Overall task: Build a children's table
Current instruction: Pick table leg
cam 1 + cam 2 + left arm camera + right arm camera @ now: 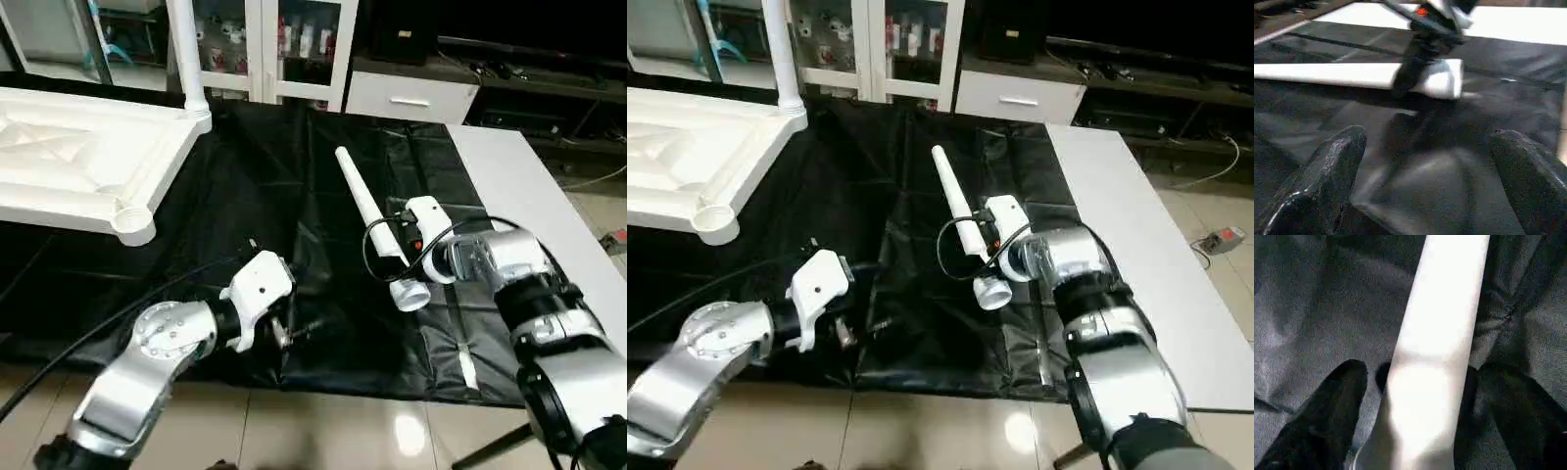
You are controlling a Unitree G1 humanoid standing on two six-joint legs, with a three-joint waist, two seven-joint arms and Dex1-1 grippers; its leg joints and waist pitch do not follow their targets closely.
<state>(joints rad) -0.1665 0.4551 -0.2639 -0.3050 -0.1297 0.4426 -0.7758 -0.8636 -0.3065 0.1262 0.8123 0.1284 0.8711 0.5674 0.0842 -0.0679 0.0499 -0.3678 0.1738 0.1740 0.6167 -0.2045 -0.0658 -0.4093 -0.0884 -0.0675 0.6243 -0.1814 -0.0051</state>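
The children's table's white tabletop [147, 166] lies upside down at the left, ribs up, with a round corner socket [132, 220] facing me. One white leg [184, 49] stands upright in its far corner. A second leg [367, 211] lies loose on the black cloth, wide end towards me. My right gripper [395, 257] straddles this leg [1444, 308] near that end, fingers open, with a gap showing on one side. My left gripper [294, 333] hovers low over the cloth to the leg's left, open and empty; its wrist view looks across at the leg [1352, 74].
The black cloth [265, 196] covers most of the work surface. A flat white board [529, 196] lies along the right side. White cabinets [294, 49] stand behind. The cloth's front edge hangs near the tiled floor [323, 431].
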